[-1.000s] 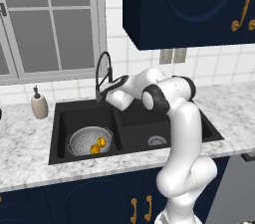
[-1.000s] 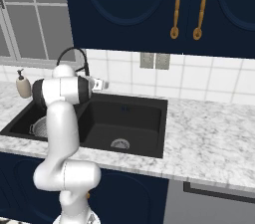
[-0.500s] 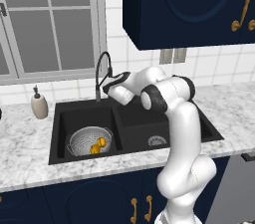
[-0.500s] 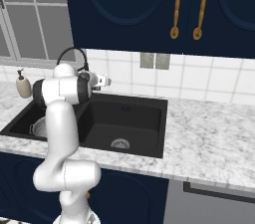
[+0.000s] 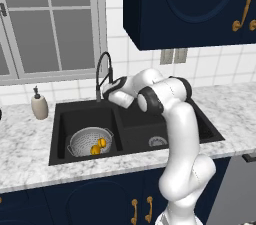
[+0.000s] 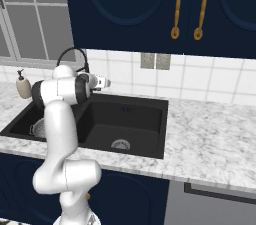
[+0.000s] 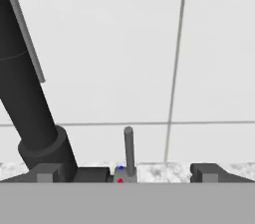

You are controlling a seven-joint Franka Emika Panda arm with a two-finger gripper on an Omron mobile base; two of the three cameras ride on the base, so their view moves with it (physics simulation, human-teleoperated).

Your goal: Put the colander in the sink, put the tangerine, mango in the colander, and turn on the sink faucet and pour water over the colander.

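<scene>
Black faucet stands behind the sink, its lever upright between the spread fingers of the gripper, which hold nothing. Colander sits in the left basin w/ tangerine and mango inside. Step in hand, by my read: turning on the water; no stream visible. To do it well: keep the lever centred, push w/ one finger sideways, slow, w/o hitting the neck. Check the spout is over the colander.
</scene>
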